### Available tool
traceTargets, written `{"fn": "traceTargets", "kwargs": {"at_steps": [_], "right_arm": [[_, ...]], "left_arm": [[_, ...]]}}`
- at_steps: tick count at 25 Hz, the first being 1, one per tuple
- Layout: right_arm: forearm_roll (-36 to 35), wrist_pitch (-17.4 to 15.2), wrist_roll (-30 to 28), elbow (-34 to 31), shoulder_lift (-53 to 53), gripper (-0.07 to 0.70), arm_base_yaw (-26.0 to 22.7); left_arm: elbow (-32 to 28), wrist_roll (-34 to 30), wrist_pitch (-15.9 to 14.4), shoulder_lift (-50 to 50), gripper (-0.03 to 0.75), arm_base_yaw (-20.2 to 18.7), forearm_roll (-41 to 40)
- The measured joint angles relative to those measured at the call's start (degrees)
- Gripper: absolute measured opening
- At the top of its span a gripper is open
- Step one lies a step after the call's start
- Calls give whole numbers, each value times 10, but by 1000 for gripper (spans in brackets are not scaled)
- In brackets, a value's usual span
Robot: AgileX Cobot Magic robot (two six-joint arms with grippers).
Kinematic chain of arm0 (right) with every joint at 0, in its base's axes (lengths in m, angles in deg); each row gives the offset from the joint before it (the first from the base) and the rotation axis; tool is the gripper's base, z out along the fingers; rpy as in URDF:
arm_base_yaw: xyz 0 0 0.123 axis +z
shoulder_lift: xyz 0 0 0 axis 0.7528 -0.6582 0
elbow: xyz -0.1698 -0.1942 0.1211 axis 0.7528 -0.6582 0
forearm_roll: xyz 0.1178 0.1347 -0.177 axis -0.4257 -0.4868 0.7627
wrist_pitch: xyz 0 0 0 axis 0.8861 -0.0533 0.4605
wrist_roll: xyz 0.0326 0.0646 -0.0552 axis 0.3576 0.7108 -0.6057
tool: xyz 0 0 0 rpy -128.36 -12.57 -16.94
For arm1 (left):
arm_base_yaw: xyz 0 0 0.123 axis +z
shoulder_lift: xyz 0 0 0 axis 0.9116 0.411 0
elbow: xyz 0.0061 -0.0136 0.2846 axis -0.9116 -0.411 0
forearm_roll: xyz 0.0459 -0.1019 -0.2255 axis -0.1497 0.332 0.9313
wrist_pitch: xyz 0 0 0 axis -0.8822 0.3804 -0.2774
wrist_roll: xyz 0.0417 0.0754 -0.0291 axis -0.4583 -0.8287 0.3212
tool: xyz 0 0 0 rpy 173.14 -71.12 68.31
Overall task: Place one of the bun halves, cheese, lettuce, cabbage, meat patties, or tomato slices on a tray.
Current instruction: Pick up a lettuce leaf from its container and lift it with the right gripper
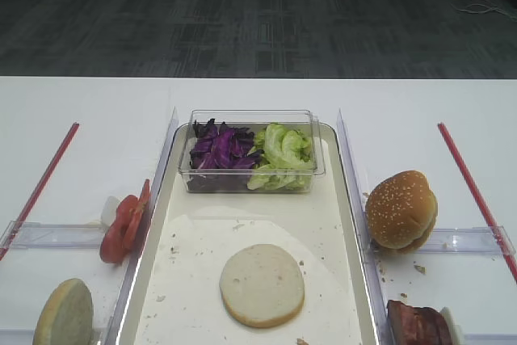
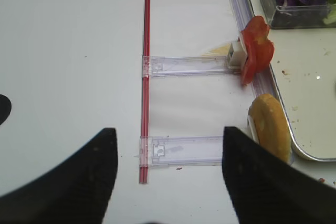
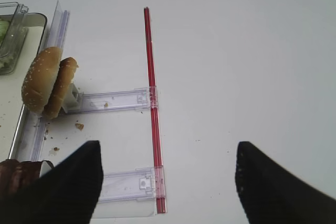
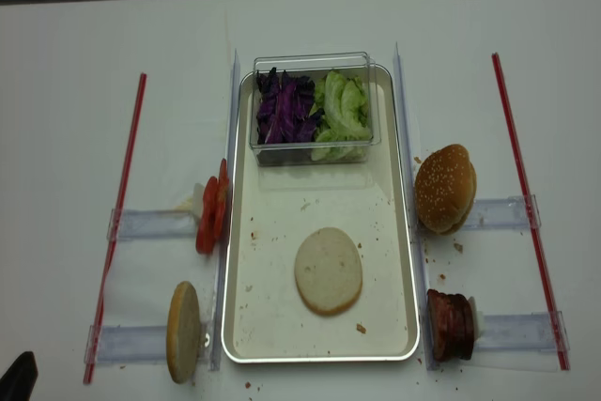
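Note:
One bun half (image 1: 262, 284) lies cut face up on the tray (image 1: 258, 208). A second bun half (image 2: 270, 129) stands on edge left of the tray, just right of my open left gripper (image 2: 169, 131). Behind it stand the tomato slices (image 2: 256, 49). The meat patties (image 3: 18, 174) sit right of the tray, left of my open right gripper (image 3: 168, 148). Both grippers hover over bare table with nothing between their fingers. Purple cabbage (image 1: 220, 149) and green lettuce (image 1: 283, 155) fill a clear tub at the tray's far end. No cheese is in view.
A whole sesame bun (image 1: 401, 209) stands on edge right of the tray. Clear plastic holders (image 4: 155, 223) and red strips (image 4: 524, 199) lie on the white table on both sides. Crumbs dot the tray floor and the table near the bun.

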Motion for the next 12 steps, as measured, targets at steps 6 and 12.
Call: {"fn": "traceTargets", "kwargs": {"at_steps": [6,12], "right_arm": [[0,0,0,0,0,531,0],[0,0,-3,0,0,531,0]], "left_arm": [[0,0,0,0,412,0,0],[0,0,0,0,412,0,0]]}}
